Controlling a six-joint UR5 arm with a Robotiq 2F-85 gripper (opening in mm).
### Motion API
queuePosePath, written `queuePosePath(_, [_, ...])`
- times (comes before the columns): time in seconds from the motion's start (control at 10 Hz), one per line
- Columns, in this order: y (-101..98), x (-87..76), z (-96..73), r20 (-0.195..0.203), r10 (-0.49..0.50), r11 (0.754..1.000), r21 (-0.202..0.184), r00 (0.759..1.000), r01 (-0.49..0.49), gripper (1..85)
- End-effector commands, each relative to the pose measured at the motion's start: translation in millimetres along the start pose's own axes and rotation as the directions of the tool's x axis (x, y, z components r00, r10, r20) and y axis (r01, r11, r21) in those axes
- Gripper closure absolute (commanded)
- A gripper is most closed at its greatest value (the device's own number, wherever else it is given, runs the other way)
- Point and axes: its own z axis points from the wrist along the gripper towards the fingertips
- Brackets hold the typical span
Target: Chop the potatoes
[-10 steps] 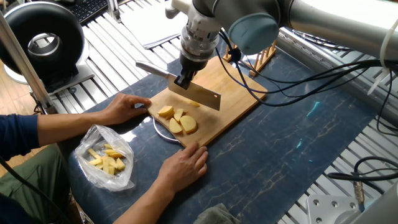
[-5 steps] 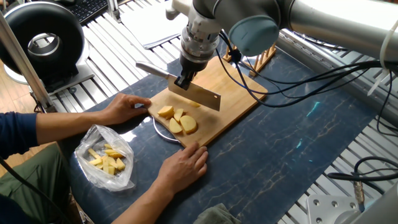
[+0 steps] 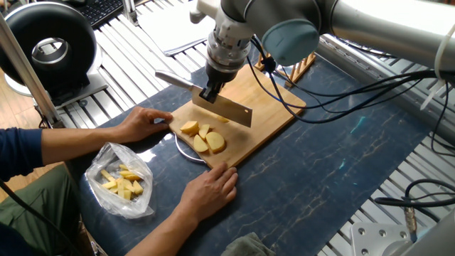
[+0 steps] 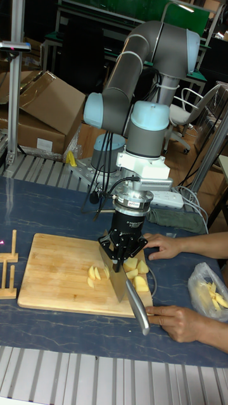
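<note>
Nothing has shifted since a second ago: the potatoes (image 3: 202,138) lie on the near-left end of the cutting board (image 3: 266,99), just nearer than the cleaver (image 3: 220,108) my gripper (image 3: 210,91) clamps, blade running left-right.

One cutting board (image 3: 266,99), one cleaver (image 3: 217,107), two human hands (image 3: 146,123) on the board's edges, one plastic bag (image 3: 121,178), roughly four bigger potato pieces (image 3: 202,139) (small bits hard to count).

**Fixed view: chopping station**

A cleaver (image 3: 222,108) is clamped in the gripper (image 3: 210,92) over a wooden board (image 3: 263,99). Potatoes (image 3: 202,138) are grouped at the board's near end. The board is steadied by two hands (image 3: 146,123) (image 3: 211,188). A plastic bag (image 3: 122,179) is laid nearby.
</note>
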Motion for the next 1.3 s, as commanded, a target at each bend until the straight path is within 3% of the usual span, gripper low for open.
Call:
queuePosePath(0.0, [-0.7, -0.9, 1.1, 0.015, 0.006, 1.000, -0.010, 1.000, -0.006, 84.7])
queuePosePath(0.8, [-4.5, -1.8, 8.9, 0.062, -0.011, 1.000, 0.009, 0.998, 0.011, 84.7])
queuePosePath(1.0, [-10.3, 2.6, -5.7, 0.039, -0.040, 0.999, 0.001, 0.998, 0.040, 84.7])
queuePosePath(1.2, [-24.1, 4.3, -27.3, -0.024, -0.078, 0.997, 0.024, 0.997, 0.078, 84.7])
